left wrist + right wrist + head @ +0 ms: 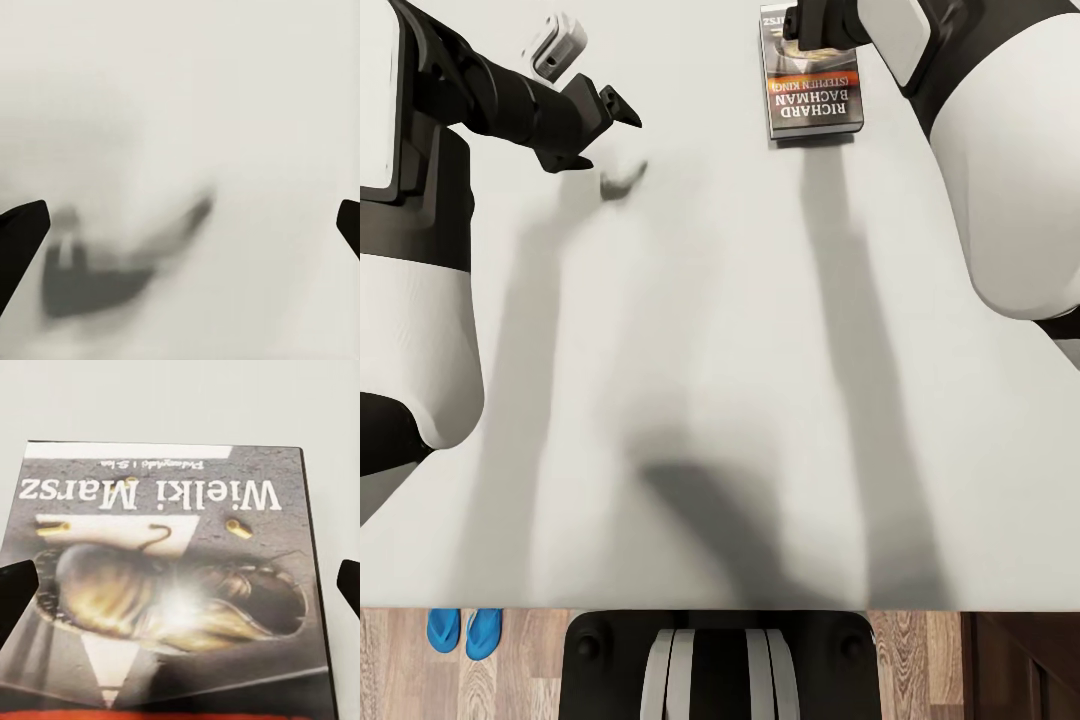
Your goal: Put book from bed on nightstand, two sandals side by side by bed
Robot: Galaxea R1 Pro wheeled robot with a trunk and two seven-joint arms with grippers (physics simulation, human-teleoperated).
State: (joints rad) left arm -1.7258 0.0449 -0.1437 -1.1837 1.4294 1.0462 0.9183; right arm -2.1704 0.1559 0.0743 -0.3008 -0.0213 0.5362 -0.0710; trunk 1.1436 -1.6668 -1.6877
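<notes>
The book (pixel 812 95) lies flat on the light grey mattress of the bed (pixel 700 330), its dark cover with orange-white lettering facing up. My right gripper (pixel 805 30) hovers over the book's far end. In the right wrist view the cover (pixel 172 510) lies spread between the wide-apart fingertips (pixel 19 600), so this gripper (pixel 184 592) is open and holds nothing. My left gripper (pixel 612 138) hangs open above bare mattress (pixel 187 90) to the left of the book, throwing a shadow there. Two blue sandals (pixel 443 630) (pixel 483 632) lie side by side on the plank floor by the bed's near edge.
My own dark base (pixel 715 665) stands against the near edge of the bed. A dark brown wooden piece (pixel 1025 665) shows at the lower right corner; what it is I cannot tell. Wood floor (pixel 400 670) runs along the bed's edge.
</notes>
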